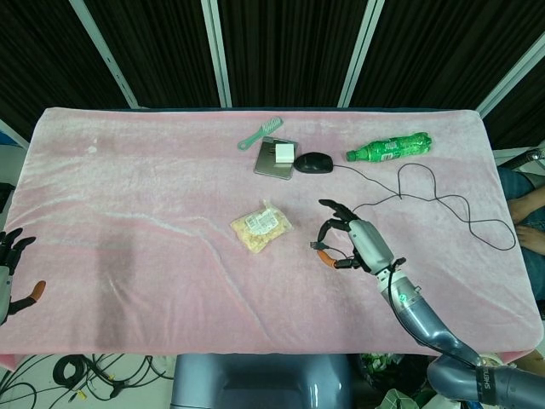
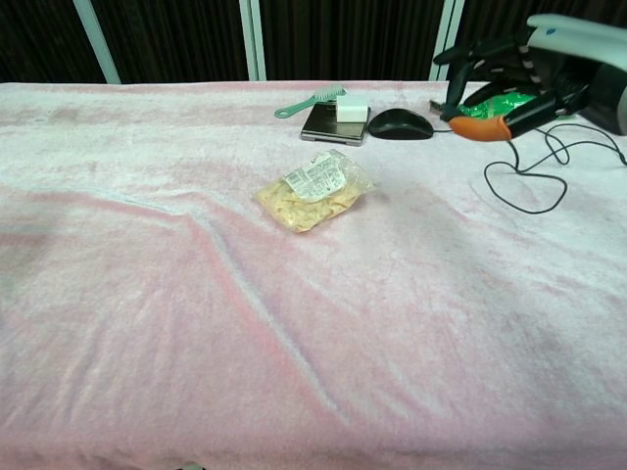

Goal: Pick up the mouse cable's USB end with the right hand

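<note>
My right hand (image 1: pixel 351 244) (image 2: pixel 520 70) hangs above the pink cloth, right of table centre. It pinches the mouse cable's USB end (image 1: pixel 314 245) (image 2: pixel 433 103) between a finger and its orange-tipped thumb. The black cable (image 1: pixel 426 192) (image 2: pixel 527 168) trails from the hand in loops across the cloth to the black mouse (image 1: pixel 313 162) (image 2: pixel 400 122) at the back. My left hand (image 1: pixel 10 266) sits at the table's near left edge in the head view, fingers spread, holding nothing.
A snack bag (image 1: pixel 261 226) (image 2: pixel 313 191) lies left of the right hand. Behind it are a grey box with a white adapter (image 1: pixel 276 158) (image 2: pixel 338 116) and a green comb (image 1: pixel 260 133) (image 2: pixel 312 99). A green bottle (image 1: pixel 388 149) lies at the back right.
</note>
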Controlling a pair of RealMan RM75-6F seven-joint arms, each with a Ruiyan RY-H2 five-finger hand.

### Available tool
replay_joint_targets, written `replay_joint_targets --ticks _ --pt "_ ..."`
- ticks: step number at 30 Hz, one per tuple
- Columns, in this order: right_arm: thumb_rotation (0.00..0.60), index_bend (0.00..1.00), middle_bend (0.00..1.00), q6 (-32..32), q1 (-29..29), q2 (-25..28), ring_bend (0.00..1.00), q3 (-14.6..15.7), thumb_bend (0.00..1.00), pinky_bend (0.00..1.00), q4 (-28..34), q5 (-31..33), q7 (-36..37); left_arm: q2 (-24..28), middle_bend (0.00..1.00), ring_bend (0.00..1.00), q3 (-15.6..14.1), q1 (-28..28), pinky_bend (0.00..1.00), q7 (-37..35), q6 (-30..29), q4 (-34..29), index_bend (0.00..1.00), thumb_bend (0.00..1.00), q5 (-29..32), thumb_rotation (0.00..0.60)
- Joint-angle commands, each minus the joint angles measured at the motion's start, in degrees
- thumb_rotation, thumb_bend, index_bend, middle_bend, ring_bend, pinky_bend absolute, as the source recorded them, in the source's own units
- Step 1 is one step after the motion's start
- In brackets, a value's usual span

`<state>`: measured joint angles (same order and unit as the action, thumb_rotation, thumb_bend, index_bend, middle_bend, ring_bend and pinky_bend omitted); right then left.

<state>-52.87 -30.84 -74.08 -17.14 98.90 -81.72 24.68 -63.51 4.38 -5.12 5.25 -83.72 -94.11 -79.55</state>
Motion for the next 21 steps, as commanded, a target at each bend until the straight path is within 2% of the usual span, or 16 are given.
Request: replay_joint_targets --ticks 1,8,11,16,21 --pt "0.6 0.57 0.09 -5.9 2.1 4.5 0.09 1.4 0.28 0.17 1.3 -9.4 11.0 0.0 0.06 0.0 0.0 0.0 0.0 0.0 0.0 0.0 0.18 0.29 0.1 0.6" --pt "0.6 0.57 0.08 -15.6 3.8 6.7 0.09 5.1 0.28 0.17 -0.8 -19.8 24.7 -0.1 0.06 0.0 0.0 0.0 0.0 0.1 0.1 0.0 0.18 0.29 0.1 0.6" --pt "0.6 0.57 0.08 -19.2 4.2 7.0 0.09 6.6 0.28 0.17 -2.3 -22.9 28.3 -0.1 0.06 0.0 0.0 0.0 0.0 0.1 0.0 0.0 0.18 0.29 0.1 0.6" --pt "0.6 0.57 0.08 -22.9 4.0 7.4 0.09 8.8 0.28 0.17 -3.9 -26.0 29.7 -0.1 0.06 0.0 0.0 0.0 0.0 0.3 0.0 -0.1 0.18 0.29 0.1 0.6" --pt "0.6 0.57 0.08 -23.2 3.5 7.0 0.09 10.2 0.28 0.17 -4.3 -26.0 29.5 -0.2 0.06 0.0 0.0 0.1 0.0 0.4 0.0 -0.1 0.18 0.29 0.0 0.6"
